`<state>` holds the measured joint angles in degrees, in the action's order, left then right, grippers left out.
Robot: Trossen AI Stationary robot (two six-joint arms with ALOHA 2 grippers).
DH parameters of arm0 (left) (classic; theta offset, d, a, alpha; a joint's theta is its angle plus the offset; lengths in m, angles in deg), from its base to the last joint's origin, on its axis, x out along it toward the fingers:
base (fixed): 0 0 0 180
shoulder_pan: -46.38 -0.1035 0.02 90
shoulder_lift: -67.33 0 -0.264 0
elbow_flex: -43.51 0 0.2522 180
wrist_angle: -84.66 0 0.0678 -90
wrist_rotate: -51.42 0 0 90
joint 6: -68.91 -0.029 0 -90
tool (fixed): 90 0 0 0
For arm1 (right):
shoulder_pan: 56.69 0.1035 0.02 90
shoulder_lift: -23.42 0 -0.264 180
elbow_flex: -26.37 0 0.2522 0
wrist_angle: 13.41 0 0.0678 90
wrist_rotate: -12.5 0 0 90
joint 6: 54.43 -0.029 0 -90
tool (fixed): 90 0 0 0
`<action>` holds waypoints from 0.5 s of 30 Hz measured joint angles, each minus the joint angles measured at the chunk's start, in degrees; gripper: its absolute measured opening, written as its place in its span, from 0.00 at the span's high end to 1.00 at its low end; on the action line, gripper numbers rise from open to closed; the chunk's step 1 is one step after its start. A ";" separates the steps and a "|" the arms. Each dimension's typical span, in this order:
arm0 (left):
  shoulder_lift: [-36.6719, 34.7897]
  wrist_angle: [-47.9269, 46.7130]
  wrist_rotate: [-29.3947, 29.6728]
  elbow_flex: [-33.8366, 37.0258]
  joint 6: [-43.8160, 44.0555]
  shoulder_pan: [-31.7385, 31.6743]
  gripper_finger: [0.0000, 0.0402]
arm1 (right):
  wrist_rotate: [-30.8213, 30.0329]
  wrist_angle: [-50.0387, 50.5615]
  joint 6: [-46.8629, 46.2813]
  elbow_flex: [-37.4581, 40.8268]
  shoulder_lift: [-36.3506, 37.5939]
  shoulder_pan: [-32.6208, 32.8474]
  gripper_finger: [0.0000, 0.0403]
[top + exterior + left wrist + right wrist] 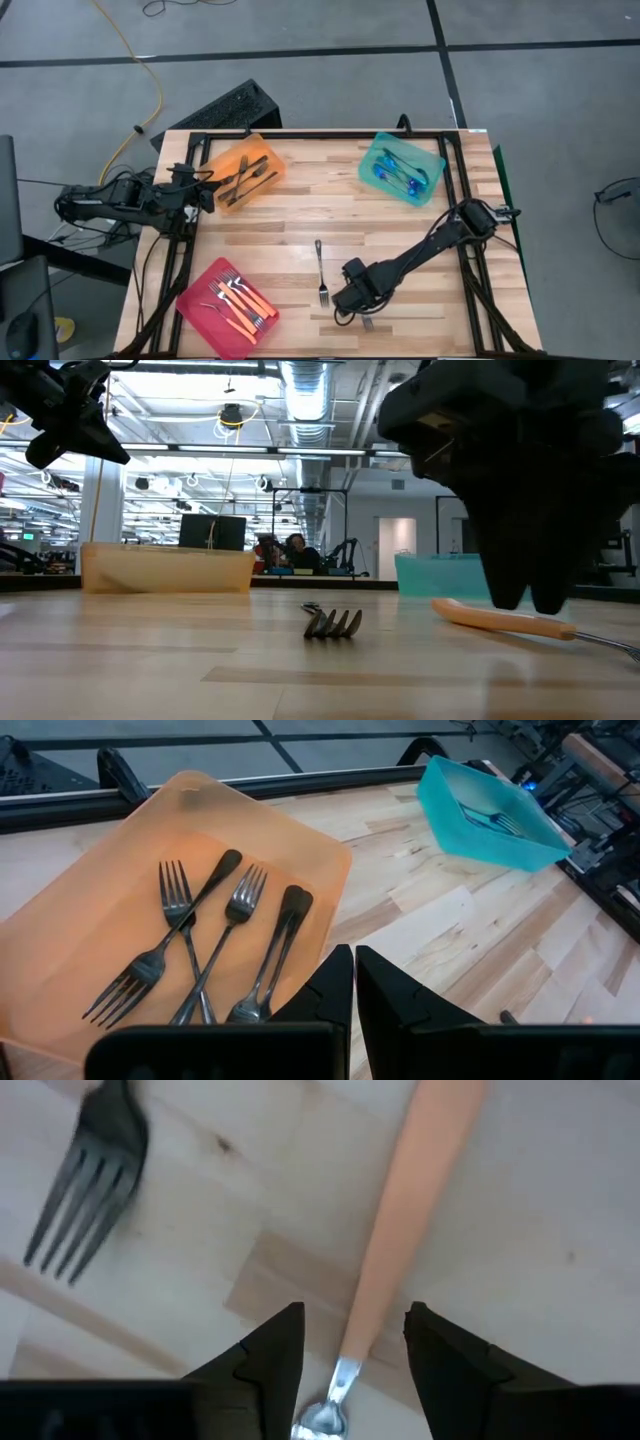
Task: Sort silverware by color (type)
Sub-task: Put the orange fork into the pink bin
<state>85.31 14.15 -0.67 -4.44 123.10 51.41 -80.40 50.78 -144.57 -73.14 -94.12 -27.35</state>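
Note:
An orange-handled fork [420, 1210] lies flat on the wooden table near its front edge, also seen in the low view [505, 622]. My right gripper [350, 1340] points down over it and is open, one finger on each side of the handle's tine-side end, with a gap on both sides. A dark fork [321, 272] lies on the table just left of that gripper, and the low view shows its tines [333, 623]. My left gripper [355, 965] is shut and hovers at the edge of the orange tray [262, 150].
The orange tray [60, 920] holds several dark forks. A teal tray [428, 190] at the far right holds blue-handled forks. A pink tray [195, 290] at the near left holds orange-handled forks. Black frame rails [455, 150] run along the table's sides.

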 joint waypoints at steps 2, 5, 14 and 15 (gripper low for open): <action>0.00 -0.02 0.00 0.00 0.00 0.01 1.00 | 0.00 0.11 0.01 0.00 0.00 0.24 0.53; 0.01 -0.13 0.00 0.00 0.00 0.01 1.00 | 0.00 0.43 0.03 0.00 0.00 0.54 0.54; -0.01 -0.81 0.09 0.00 0.00 -0.01 1.00 | -1.35 0.51 -0.11 0.00 0.00 1.15 0.54; -0.01 -0.80 0.05 0.00 0.00 0.00 1.00 | -1.48 0.41 -0.30 0.00 0.00 1.15 0.54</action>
<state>85.31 13.35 -0.62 -4.44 123.10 51.41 -81.88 51.18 -144.86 -73.14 -94.12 -26.19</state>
